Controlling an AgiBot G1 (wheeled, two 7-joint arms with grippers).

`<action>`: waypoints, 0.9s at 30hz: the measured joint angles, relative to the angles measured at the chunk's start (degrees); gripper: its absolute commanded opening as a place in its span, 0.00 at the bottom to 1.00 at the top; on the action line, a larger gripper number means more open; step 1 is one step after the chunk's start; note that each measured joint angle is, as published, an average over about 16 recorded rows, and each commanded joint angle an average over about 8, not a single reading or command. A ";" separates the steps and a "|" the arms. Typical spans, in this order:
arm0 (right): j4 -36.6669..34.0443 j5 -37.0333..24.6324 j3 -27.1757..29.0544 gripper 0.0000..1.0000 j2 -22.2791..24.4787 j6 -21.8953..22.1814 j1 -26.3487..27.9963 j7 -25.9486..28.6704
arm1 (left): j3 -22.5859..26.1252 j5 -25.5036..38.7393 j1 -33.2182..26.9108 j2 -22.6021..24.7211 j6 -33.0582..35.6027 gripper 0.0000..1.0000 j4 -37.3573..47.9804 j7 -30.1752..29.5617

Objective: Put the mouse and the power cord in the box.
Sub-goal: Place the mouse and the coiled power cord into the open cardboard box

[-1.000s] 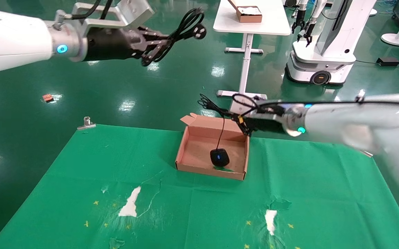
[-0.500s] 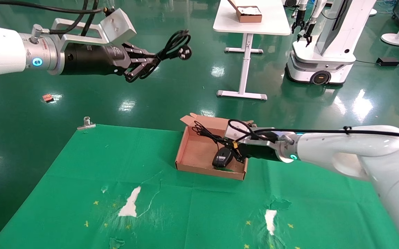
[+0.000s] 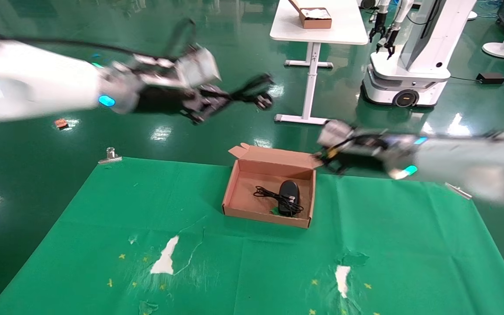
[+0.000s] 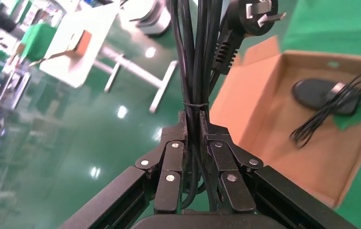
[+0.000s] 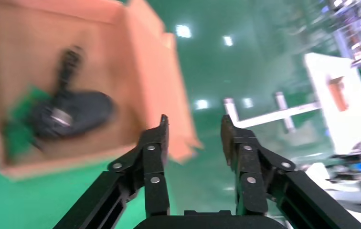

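Now your power cord (image 3: 252,89) hangs bundled in the left claw (image 4: 194,125), clamped tight on it, plug end leading, high off the counter's far edge. The box (image 3: 238,174) lies below and toward you from that claw, the mouse (image 3: 289,191) already inside at its right. The right claw (image 5: 193,131), spread open and empty, sits beside the box's far right corner.

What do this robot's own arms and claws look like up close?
Both arms are smooth white shells, each with a glowing blue-green light near a silver wrist ring, a black cable along the top and a small silver box at the wrist. The left gripper and right gripper are black metal claws: two jointed fingers with silver rivets.
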 measured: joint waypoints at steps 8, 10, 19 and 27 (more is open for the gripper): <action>0.59 -1.10 -0.88 1.00 6.75 -11.81 7.30 -3.42 | 5.14 -2.27 10.45 1.69 -6.35 0.00 -7.88 -13.74; 0.42 -1.23 -1.02 1.00 7.72 -14.33 8.47 -3.93 | 7.09 -2.68 12.41 1.70 -8.04 0.00 -9.73 -18.57; -1.47 -1.35 -1.23 1.00 8.38 -19.05 10.32 -5.29 | 17.31 -2.11 15.25 1.61 -15.97 0.00 -16.68 -37.79; -2.59 -1.34 -1.21 1.00 8.31 -19.32 10.89 -6.00 | 24.23 -1.31 14.60 1.67 -22.18 0.51 -21.14 -47.44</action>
